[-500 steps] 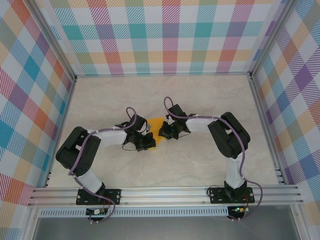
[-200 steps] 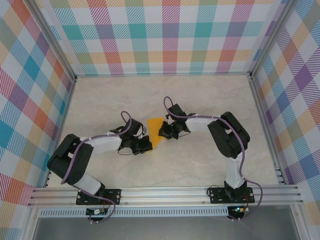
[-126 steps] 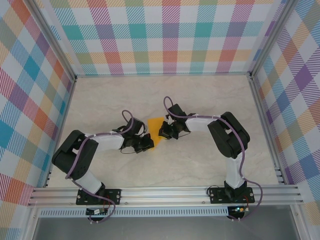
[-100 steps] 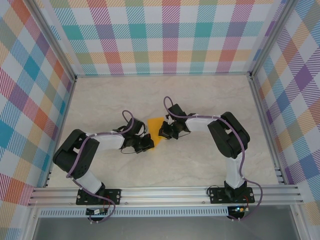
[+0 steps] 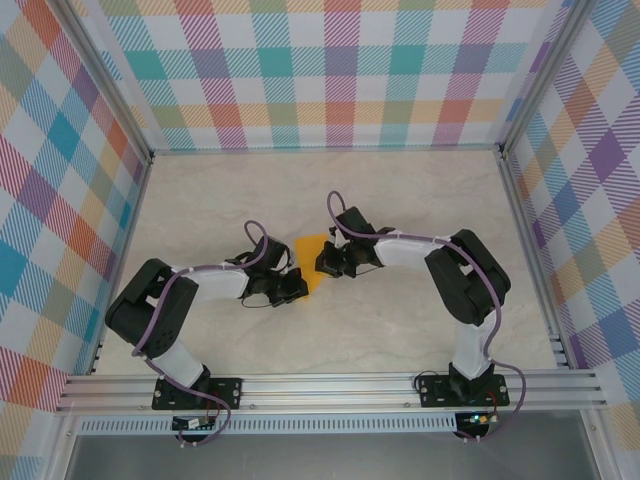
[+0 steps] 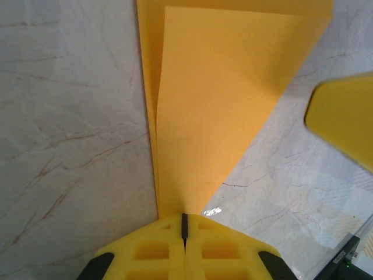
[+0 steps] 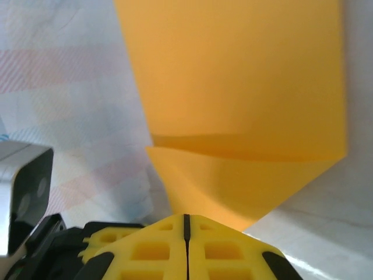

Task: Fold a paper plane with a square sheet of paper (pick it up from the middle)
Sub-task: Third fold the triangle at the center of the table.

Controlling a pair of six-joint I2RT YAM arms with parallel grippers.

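Both arms are reaching inward with elbows bent outward, their wrists nearly meeting near the middle of the surface (image 5: 400,320). The left gripper (image 5: 298,286) is pressing its fingers (image 6: 157,251) tightly together on the narrow tip of the square sheet of paper (image 5: 311,250). The right gripper (image 5: 322,266) is pinching the opposite side, its fingers closed the same way. The orange-yellow paper is sitting between them, folded into a tapering shape with one layer overlapping another.

Orange-yellow paper (image 5: 311,250); yellow fingers (image 6: 151,251); cream marbled table (image 5: 400,200); pastel plaid walls (image 5: 340,70).
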